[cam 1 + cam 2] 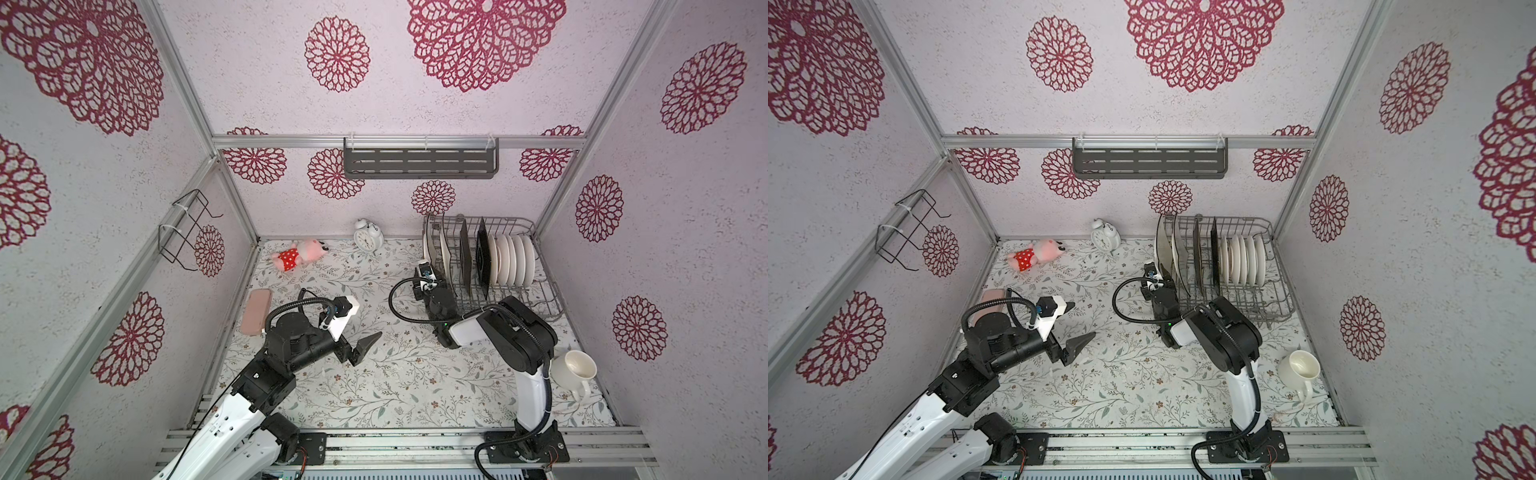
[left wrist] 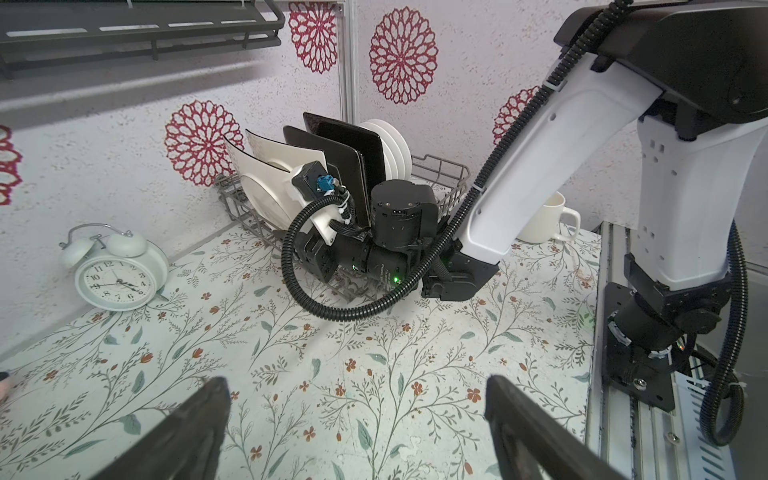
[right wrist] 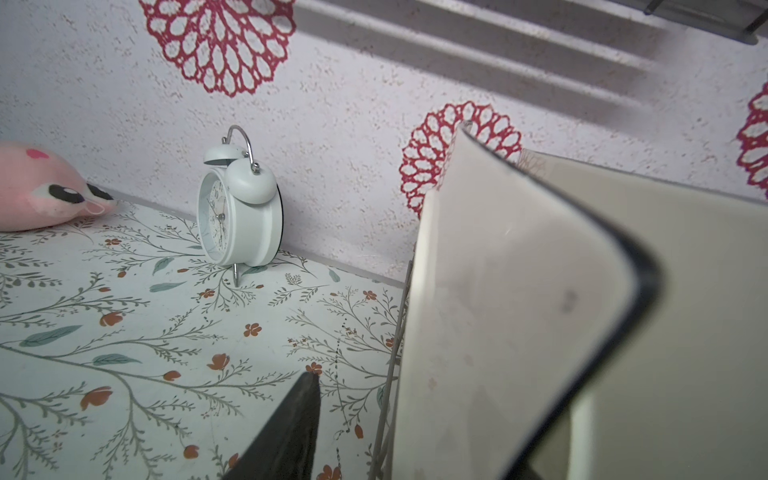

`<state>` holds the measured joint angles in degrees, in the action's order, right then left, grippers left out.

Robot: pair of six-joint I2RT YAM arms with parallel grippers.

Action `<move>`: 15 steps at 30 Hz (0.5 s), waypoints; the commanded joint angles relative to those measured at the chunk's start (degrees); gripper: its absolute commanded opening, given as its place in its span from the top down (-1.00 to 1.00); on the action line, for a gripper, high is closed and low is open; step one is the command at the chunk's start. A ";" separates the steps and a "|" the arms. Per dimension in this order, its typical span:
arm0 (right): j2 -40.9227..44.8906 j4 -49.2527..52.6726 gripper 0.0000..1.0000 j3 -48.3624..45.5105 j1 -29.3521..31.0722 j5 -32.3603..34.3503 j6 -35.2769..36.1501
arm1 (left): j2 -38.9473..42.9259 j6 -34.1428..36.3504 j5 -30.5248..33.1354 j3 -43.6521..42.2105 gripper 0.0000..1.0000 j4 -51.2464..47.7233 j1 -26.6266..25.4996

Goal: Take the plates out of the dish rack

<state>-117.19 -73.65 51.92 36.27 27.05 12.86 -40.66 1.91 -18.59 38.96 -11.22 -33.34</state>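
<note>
On floral tabletop (image 1: 395, 374) | red-medallion walls (image 1: 257, 83) | left pincer (image 2: 357, 392) released | right pincer (image 1: 435, 266) at end plate (image 3: 519, 311) of dish rack (image 1: 536, 301), grip unclear

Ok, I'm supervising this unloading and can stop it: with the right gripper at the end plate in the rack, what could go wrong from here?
1. The right gripper sits at one edge of the outermost square plate; an off-centre grip might let it swing or slip.
2. The next plate leans close behind; lifting could drag or tip it.
3. The alarm clock stands near that end of the dish rack; a wide outward swing might hit it.
</note>
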 commanded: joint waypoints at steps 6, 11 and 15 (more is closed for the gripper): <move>-1.12 -2.39 0.11 2.38 -0.83 1.65 -1.09 | -1.39 1.28 0.02 -0.10 -0.95 1.65 -0.34; -1.86 -2.96 0.21 2.66 -1.14 1.63 -1.08 | -1.61 1.69 0.38 0.50 -0.95 1.29 -0.37; -2.26 -3.56 0.28 3.00 -1.29 1.43 -0.83 | -1.36 1.69 0.64 0.08 -0.95 2.21 -0.36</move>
<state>-119.46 -73.73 53.47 35.40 27.33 12.86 -42.28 2.07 -18.41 38.94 -10.94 -33.34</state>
